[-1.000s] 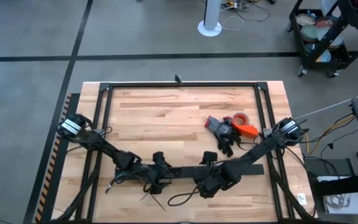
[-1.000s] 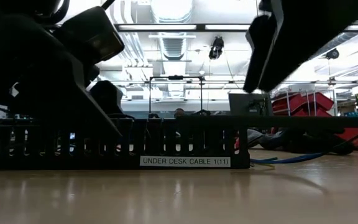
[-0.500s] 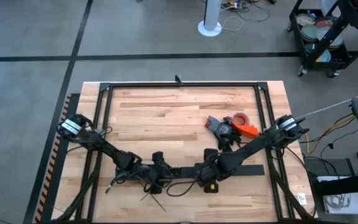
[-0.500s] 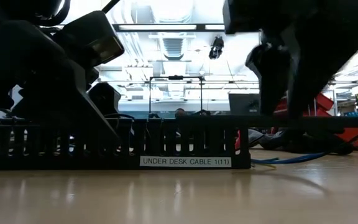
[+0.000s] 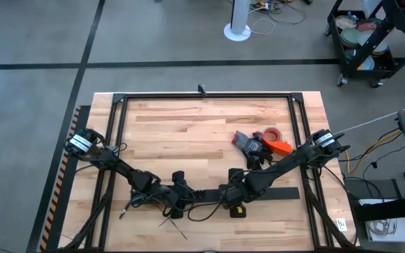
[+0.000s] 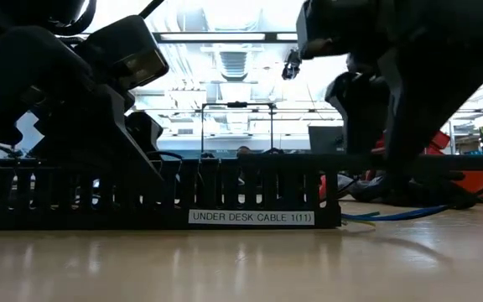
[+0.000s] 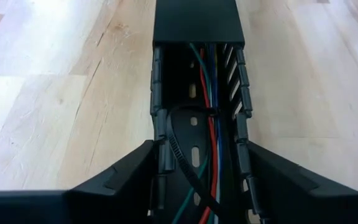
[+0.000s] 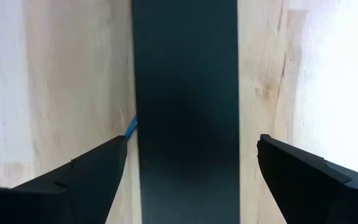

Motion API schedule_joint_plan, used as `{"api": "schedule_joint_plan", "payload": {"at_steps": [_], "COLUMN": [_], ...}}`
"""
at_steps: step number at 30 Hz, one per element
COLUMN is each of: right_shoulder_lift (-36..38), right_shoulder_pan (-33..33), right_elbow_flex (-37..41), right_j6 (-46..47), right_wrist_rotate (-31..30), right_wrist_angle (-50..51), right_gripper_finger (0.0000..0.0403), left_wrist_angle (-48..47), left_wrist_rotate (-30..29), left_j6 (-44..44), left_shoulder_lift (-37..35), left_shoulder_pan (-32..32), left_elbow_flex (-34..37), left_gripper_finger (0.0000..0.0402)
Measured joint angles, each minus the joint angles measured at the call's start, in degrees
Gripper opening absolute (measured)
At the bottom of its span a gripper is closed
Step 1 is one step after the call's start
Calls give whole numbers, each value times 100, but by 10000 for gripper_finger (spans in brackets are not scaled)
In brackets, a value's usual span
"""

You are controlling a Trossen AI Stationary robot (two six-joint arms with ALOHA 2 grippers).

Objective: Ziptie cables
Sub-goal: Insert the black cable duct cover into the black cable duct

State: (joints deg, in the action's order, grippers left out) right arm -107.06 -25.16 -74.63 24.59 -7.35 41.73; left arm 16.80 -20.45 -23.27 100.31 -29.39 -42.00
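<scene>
Right gripper now beside cables

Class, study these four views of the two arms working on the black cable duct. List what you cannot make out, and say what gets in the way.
- High view: where the left gripper meets the duct; the arm covers it.
- Left wrist view: the ziptie loops over the coloured wires, but its tail runs off the picture's edge.
- Right wrist view: the duct's contents; its cover hides them between the open right gripper fingers.
- Low view: anything beyond the duct wall on the table.
</scene>
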Motion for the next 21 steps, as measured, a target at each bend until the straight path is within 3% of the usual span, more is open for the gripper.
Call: {"api": "schedule_joint_plan", "payload": {"at_steps": [14, 21], "right_shoulder_lift": [2, 1], "right_shoulder_pan": [223, 222], "right_elbow_flex": [54, 87], "right_j6": [-288, -273], "right_wrist_rotate": [136, 137], "right_wrist_angle": [-182, -183], "right_gripper_finger": [338, 339], "left_wrist_angle": [-20, -33], "left_wrist_rotate": [20, 47], "left_j6": [-40, -83], "left_shoulder_lift": [0, 0], "left_shoulder_pan": [118, 118], "left_elbow_flex": [1, 9], "left_gripper_finger": [250, 321]}}
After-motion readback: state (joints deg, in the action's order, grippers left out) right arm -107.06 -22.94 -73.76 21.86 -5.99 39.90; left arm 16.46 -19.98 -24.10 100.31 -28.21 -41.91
